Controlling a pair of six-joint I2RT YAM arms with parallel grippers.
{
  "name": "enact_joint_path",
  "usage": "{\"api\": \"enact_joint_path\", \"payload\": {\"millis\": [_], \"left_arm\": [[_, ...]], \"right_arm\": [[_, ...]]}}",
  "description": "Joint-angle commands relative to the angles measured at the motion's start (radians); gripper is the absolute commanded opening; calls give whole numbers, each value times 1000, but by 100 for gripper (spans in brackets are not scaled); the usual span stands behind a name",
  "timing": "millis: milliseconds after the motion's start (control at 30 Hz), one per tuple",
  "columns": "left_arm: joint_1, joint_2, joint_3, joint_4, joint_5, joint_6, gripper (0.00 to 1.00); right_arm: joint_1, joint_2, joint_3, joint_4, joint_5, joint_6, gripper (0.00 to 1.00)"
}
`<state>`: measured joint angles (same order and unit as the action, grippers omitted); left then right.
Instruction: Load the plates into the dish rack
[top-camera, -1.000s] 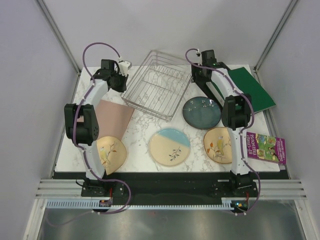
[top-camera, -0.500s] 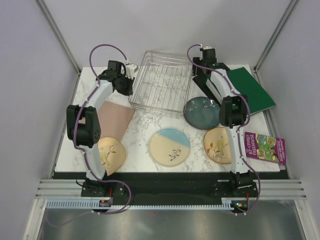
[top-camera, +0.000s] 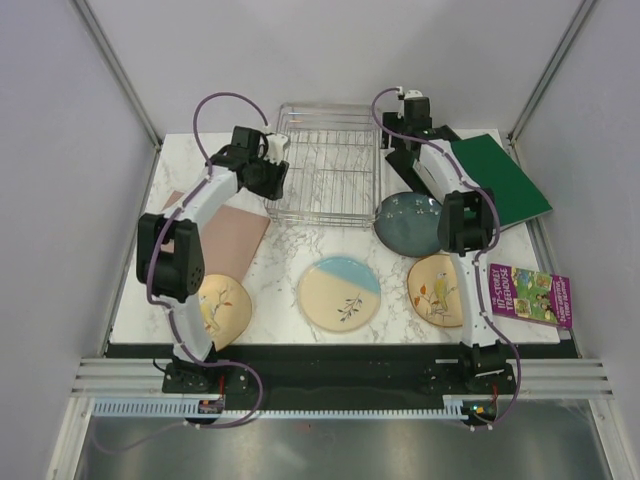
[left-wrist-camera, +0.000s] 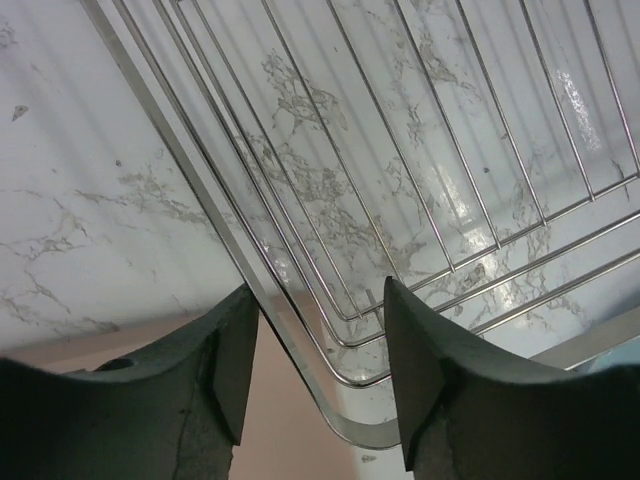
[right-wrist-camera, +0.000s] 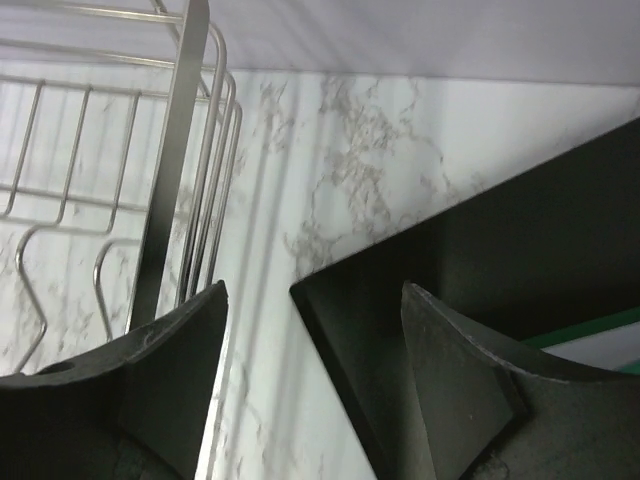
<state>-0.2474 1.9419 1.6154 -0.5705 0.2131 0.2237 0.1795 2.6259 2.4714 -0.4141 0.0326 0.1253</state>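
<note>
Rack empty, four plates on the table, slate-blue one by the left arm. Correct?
No: the slate-blue plate lies by the right arm, not the left, as the top external view shows. The dish rack is empty; the rest stands.

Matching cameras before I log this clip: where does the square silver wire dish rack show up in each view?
Top external: the square silver wire dish rack sits at top centre.
Left wrist: the rack's corner fills the upper right, its rim passing between the left fingers.
Right wrist: the rack's side wall stands along the left edge.
Shared landmark: the white marble table top beneath it.
</note>
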Motion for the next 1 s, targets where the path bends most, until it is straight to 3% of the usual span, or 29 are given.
{"api": "enact_joint_path", "payload": {"millis": [0, 67, 100, 133, 167, 267, 367, 500, 567, 633, 800, 967], "left_arm": [[-66, -203, -118, 219, 59, -70, 63], [-64, -357, -225, 338, 43, -98, 74], [-67, -407, -260, 377, 34, -112, 90], [-67, -513, -296, 403, 29, -130, 100], [-70, -558, -369, 435, 34, -177, 100], [-84, -723, -501, 410, 61, -324, 100], [-95, -812, -605, 262, 159, -464, 100], [-95, -845, -764, 235, 342, -492, 95], [-96, -839, -863, 280, 461, -555, 89], [-98, -830, -972, 386, 496, -645, 80], [-99, -802, -1130, 553, 485, -736, 70], [-99, -755, -1229, 685, 476, -793, 64]], "right_arm": [[34, -239, -189, 67, -151, 5, 80], [17, -406, -329, 130, -148, -21, 81], [14, -468, -476, 150, -148, -38, 84], [15, -591, -547, 164, -163, -70, 85], [14, -650, -612, 173, -186, -73, 86], [15, -869, -859, 150, -323, -62, 86], [15, -1046, -1077, 82, -475, -20, 85], [17, -1216, -1362, 24, -698, 46, 80], [28, -1251, -1489, 26, -763, 86, 78], [44, -1284, -1549, 31, -815, 86, 77], [58, -1324, -1721, 113, -838, 115, 77], [71, -1265, -1813, 222, -850, 154, 77]]}}
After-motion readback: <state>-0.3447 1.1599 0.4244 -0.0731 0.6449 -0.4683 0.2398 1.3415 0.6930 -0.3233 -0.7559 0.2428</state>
